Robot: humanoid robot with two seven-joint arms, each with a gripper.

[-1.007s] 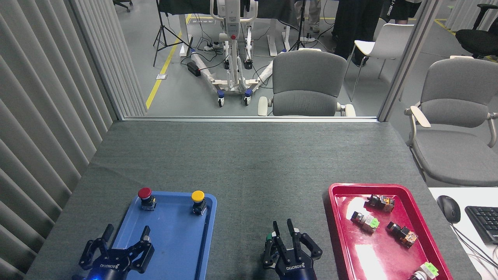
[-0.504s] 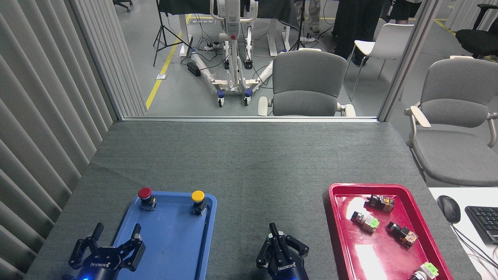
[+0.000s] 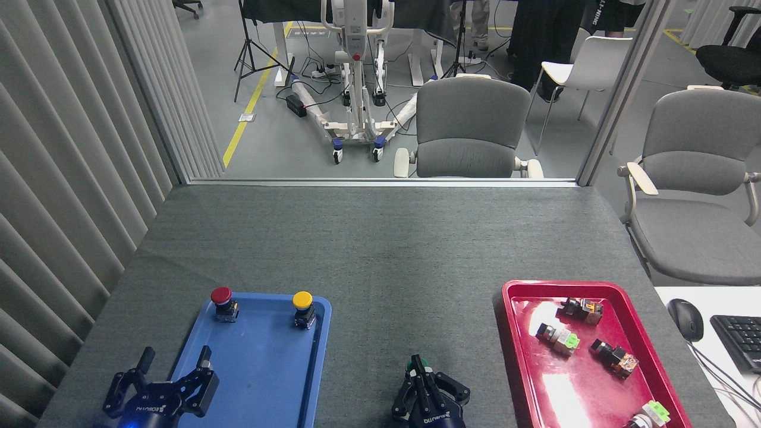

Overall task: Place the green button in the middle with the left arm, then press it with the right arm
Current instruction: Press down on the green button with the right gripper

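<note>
The green button (image 3: pixel 411 362) stands on the dark grey table cover (image 3: pixel 380 261) between the two trays. Only a sliver of its green cap shows past my right gripper's tips. My right gripper (image 3: pixel 418 367) sits at the bottom centre, its fingers pressed together and pointing at the button; I cannot tell whether they touch the cap. My left gripper (image 3: pixel 175 360), with a blue light at its base, hovers open over the near left corner of the blue tray (image 3: pixel 267 380), holding nothing.
A red-capped button (image 3: pixel 222 296) and a yellow-capped button (image 3: pixel 302 301) stand at the blue tray's far end. The red tray (image 3: pixel 517 356) at right holds several small switch parts. A mouse (image 3: pixel 685 318) and keyboard (image 3: pixel 740 339) lie at far right.
My right gripper's fingers have come together from open and it has moved down toward the table, over the green button. My left gripper has shifted a little to the left and stayed open.
</note>
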